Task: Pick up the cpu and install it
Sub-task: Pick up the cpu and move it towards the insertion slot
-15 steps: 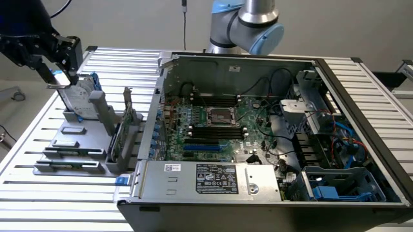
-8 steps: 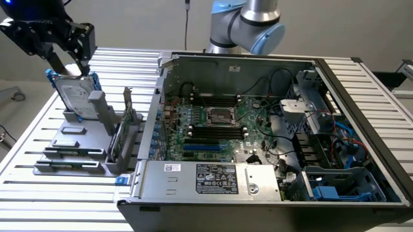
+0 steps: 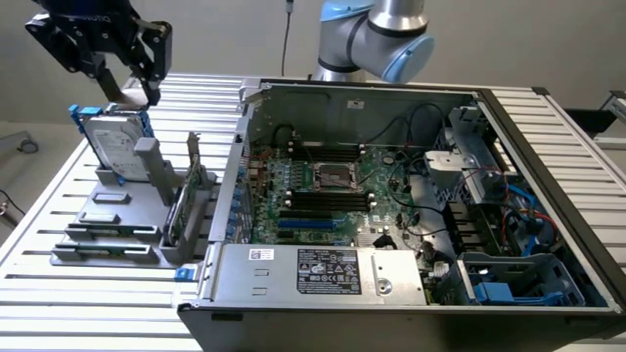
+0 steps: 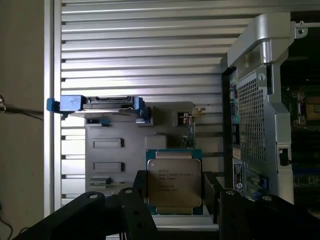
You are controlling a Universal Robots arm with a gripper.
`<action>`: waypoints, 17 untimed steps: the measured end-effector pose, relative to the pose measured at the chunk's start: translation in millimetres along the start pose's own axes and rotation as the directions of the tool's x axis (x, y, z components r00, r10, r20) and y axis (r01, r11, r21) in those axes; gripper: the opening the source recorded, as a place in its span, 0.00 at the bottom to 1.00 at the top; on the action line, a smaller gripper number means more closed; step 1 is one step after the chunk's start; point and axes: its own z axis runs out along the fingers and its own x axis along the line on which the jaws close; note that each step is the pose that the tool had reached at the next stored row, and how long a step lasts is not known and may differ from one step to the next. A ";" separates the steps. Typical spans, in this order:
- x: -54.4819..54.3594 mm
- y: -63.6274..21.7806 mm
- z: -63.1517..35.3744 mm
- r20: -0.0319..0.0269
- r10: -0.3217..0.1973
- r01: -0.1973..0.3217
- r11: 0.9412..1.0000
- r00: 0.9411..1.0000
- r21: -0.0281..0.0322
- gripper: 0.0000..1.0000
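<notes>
Step in hand: transfer, by judgement; the cpu [image 4: 173, 182] is off its fixture and not yet installed.
Jaws: clenched on two opposite edges of the cpu.
Cpu position: between the jaws, metal top towards the wrist camera, held above the hard drive [image 3: 113, 147] at the exterior view's left.
Next move calls for: level carriage and square alignment over the socket [image 3: 333, 176] in the open computer case [image 3: 342, 86], by judgement.

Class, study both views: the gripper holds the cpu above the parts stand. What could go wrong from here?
1. The gripper pinches the cpu by its edges alone; it might slip or tilt.
2. The computer case's wall stands between it and the socket; a low path could clip it.
3. The hard drive stands upright just below; a dropped cpu could strike it.
</notes>
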 end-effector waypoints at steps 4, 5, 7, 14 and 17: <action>-17.1 3.1 -0.3 0.000 0.000 0.000 1.000 1.000 0.000 0.55; -21.2 4.0 -0.2 0.000 0.000 0.000 1.000 1.000 0.000 0.55; -29.2 5.9 -0.2 0.000 0.000 0.000 1.000 1.000 0.000 0.55; -57.3 12.5 0.1 0.000 0.000 0.000 1.000 1.000 0.000 0.55; -69.7 15.4 0.1 0.000 0.000 0.000 1.000 1.000 0.000 0.55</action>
